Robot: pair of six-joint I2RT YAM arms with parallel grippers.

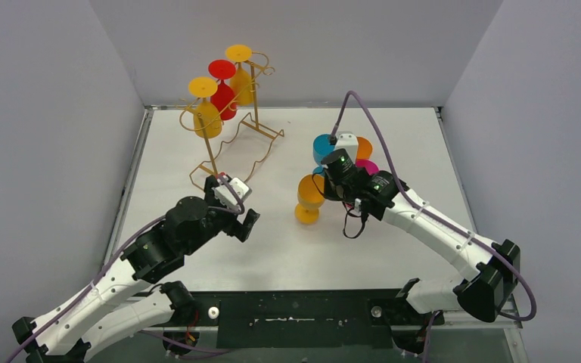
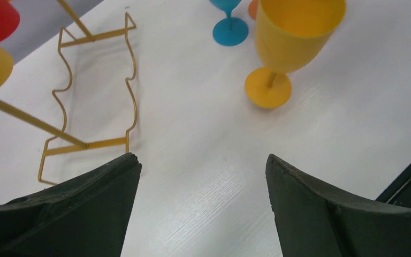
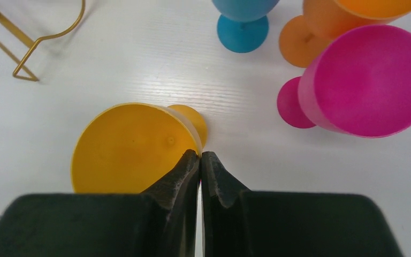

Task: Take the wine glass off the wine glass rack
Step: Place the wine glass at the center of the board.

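The gold wire wine glass rack (image 1: 231, 136) stands at the back left; its base shows in the left wrist view (image 2: 93, 85). Two yellow glasses (image 1: 206, 113) and a red one (image 1: 223, 94) hang upside down on it. My left gripper (image 1: 236, 210) is open and empty, well above the table just in front of the rack base (image 2: 203, 160). My right gripper (image 1: 324, 185) is shut on the rim of a yellow wine glass (image 3: 128, 144), one finger inside the bowl, one outside (image 3: 200, 155). That glass (image 1: 309, 197) is held upright above the table (image 2: 294, 37).
A blue glass (image 1: 322, 147), an orange glass (image 1: 364, 147) and a pink glass (image 1: 368, 166) stand close behind my right gripper; they also show in the right wrist view: blue (image 3: 242, 32), orange (image 3: 310, 32), pink (image 3: 369, 80). Grey walls enclose the white table (image 1: 424, 151).
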